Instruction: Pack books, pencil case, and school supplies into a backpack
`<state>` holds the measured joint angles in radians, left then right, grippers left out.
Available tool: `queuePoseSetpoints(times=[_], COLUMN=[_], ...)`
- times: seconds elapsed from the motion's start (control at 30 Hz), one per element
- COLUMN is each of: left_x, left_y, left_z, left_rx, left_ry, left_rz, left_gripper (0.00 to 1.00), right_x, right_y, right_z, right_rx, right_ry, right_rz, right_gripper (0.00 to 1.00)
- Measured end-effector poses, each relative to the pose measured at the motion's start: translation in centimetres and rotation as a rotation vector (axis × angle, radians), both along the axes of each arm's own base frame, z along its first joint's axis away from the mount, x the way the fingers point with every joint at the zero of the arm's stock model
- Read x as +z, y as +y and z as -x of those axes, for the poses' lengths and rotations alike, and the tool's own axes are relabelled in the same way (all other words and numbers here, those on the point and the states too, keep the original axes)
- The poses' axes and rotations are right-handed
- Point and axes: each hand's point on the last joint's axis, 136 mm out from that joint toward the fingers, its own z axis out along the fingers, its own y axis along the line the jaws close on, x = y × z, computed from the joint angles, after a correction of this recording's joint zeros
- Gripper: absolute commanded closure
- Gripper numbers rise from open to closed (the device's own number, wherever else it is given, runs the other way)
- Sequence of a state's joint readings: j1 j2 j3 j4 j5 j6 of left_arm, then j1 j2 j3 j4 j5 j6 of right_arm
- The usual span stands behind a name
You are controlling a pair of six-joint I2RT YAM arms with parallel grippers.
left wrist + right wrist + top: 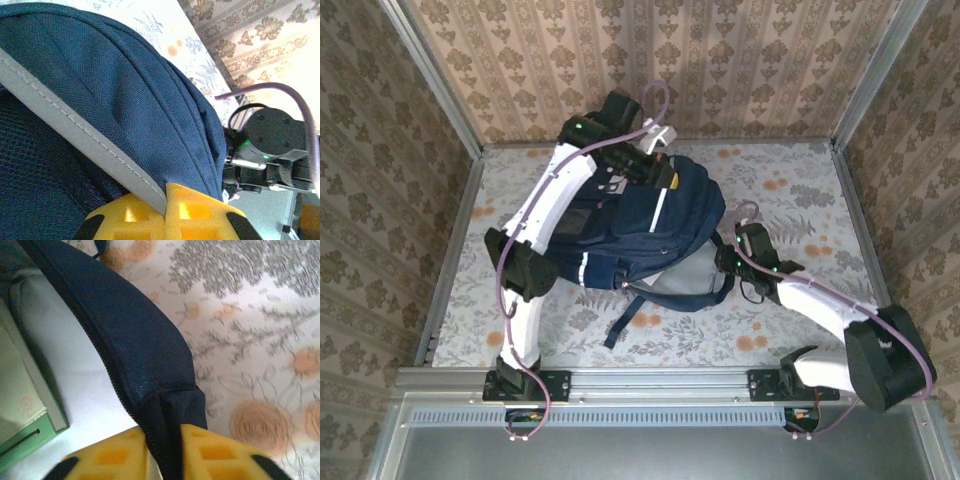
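The navy backpack (640,225) lies in the middle of the table, its opening with pale grey lining turned toward the right arm. At the bag's far top edge my left gripper (655,172) is shut; in the left wrist view its yellow fingers (197,210) pinch navy fabric (140,100) and a grey-white stripe (75,130). My right gripper (725,258) is shut on the zipper rim (150,390) of the opening, the fabric clamped between its yellow fingers (215,452). Inside the opening lies a flat pale green book (20,405). Any other books are hidden.
Black straps (630,318) trail from the backpack toward the near edge. The floral tablecloth (790,190) is bare to the right and left of the bag. Patterned walls (660,60) close in the back and sides. The right arm (270,135) appears in the left wrist view.
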<state>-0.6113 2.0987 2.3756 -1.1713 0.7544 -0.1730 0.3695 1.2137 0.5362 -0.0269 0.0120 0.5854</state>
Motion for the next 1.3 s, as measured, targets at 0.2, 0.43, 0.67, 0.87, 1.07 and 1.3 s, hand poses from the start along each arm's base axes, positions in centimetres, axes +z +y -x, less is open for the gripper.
queuePoseSetpoints(times=[0.2,0.43,0.67,0.87,1.07,1.3], left_x=[-3.3,-8.5,-11.9,-14.5,-12.7,-6.6], left_y=[-1.9,-3.2,-5.2,-6.3,-4.4,1.9], left_z=[0.8,-0.5,-5.8,-12.2,-14.8,-9.4], left_rx=[-0.074,-0.027,0.199,0.405,0.492,0.554], left_ry=[0.014,0.053,0.15,0.237,0.222,0.148], left_rz=[-0.049,-0.16,-0.095,0.023,0.082,0.062], left_gripper=[1.0,1.0,1.0,0.57,0.46,0.45], right_x=[0.9,7.4,10.7,9.2,8.2,9.2], right_y=[-0.1,-3.0,-2.3,4.5,6.1,5.4], right_z=[3.2,5.0,5.2,5.8,6.5,6.6], right_rx=[0.007,-0.098,-0.03,0.282,0.366,0.334], right_ry=[-0.009,-0.196,-0.242,-0.151,-0.128,-0.195], right_rz=[-0.06,-0.068,-0.043,0.041,0.061,0.033], right_gripper=[0.57,0.55,0.57,0.5,0.48,0.51])
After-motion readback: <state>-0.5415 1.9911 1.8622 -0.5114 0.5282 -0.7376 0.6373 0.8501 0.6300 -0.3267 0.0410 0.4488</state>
